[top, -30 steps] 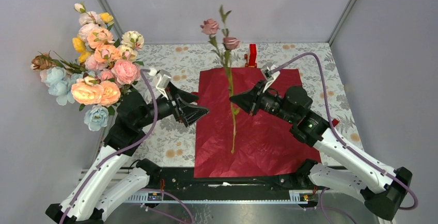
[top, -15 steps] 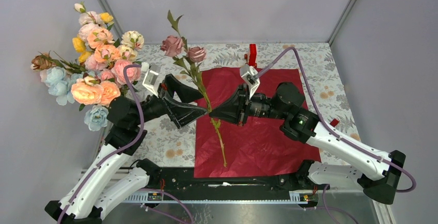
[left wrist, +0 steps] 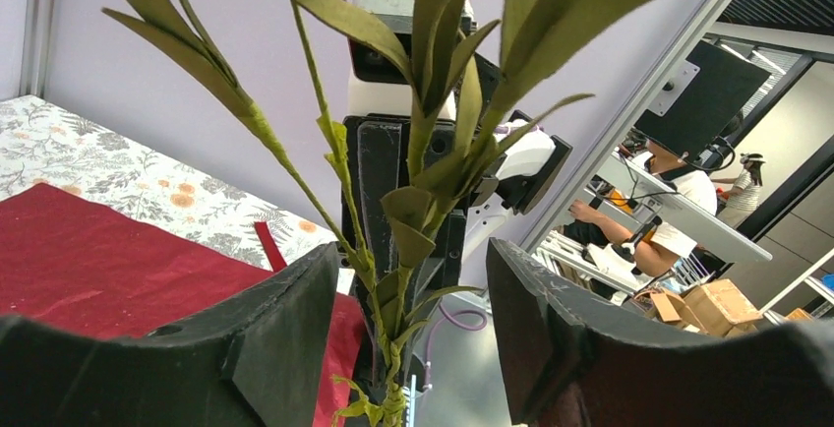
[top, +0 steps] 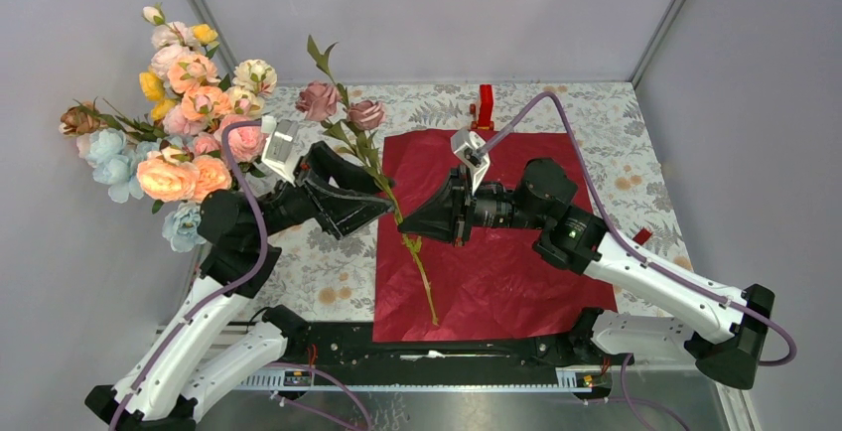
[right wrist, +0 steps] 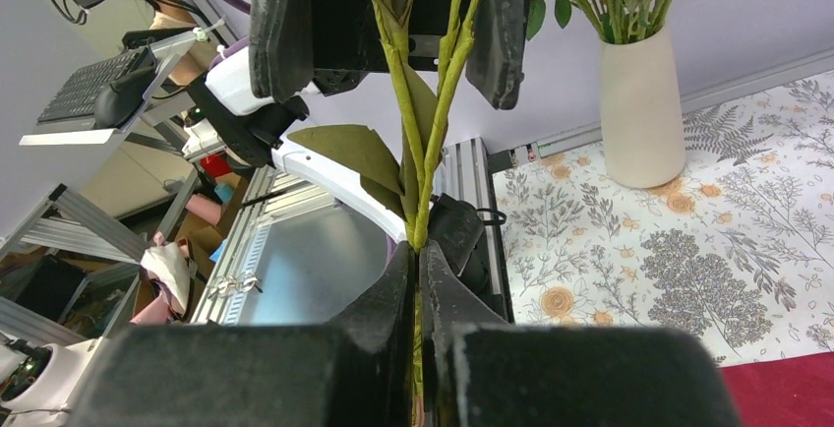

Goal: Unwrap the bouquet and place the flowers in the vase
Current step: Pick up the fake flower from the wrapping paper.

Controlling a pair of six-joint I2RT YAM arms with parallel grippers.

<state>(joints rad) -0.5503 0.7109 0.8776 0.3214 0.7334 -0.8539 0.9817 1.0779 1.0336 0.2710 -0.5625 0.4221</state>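
Note:
One long-stemmed flower (top: 397, 215) with two mauve-pink blooms (top: 318, 100) leans up to the left over the table. My right gripper (top: 403, 220) is shut on its green stem (right wrist: 425, 152), about midway along. My left gripper (top: 385, 205) faces it from the left, open. Its two fingers (left wrist: 285, 329) straddle the same stem (left wrist: 390, 363) just above that grip, with a gap on each side. The bouquet's dark red wrapping paper (top: 506, 262) lies spread flat under the arms. The white vase (right wrist: 641, 102) stands on the floral cloth with stems in it; in the top view the blooms hide it.
A large bunch of peach, pink, yellow and pale blue blooms (top: 189, 133) fills the far left, close behind my left arm. A small red upright object (top: 485, 105) stands at the back edge of the paper. Grey walls close in the table on three sides.
My right gripper has carried the flower leftwards and tilted its blooms to the left. My left gripper has come up to the stem and its jaws have narrowed around it.

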